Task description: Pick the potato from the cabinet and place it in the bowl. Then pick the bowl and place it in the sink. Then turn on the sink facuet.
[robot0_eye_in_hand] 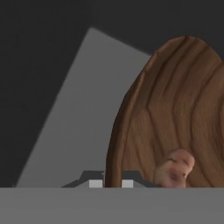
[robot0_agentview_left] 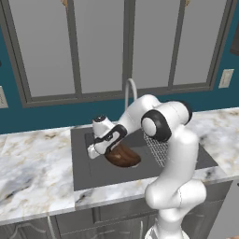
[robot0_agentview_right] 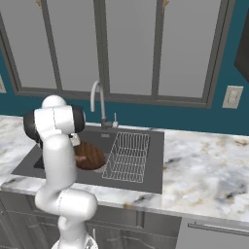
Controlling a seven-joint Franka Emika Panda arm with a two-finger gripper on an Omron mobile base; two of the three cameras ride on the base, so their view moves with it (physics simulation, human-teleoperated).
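Grey-framed frosted window panes [robot0_agentview_left: 98, 46] fill the upper frame, set in a dark teal wall [robot0_agentview_right: 194, 121]. A white-grey marble worktop [robot0_agentview_right: 204, 165] spans below, with a pale wall outlet [robot0_agentview_right: 232, 97] at right.

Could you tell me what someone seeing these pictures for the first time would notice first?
The white arm bends low into the dark sink, its gripper shut on the rim of the wooden bowl held over the basin. The hand view shows the potato lying inside the bowl. Behind stands the silver faucet, and a wire rack fills the sink's right part.
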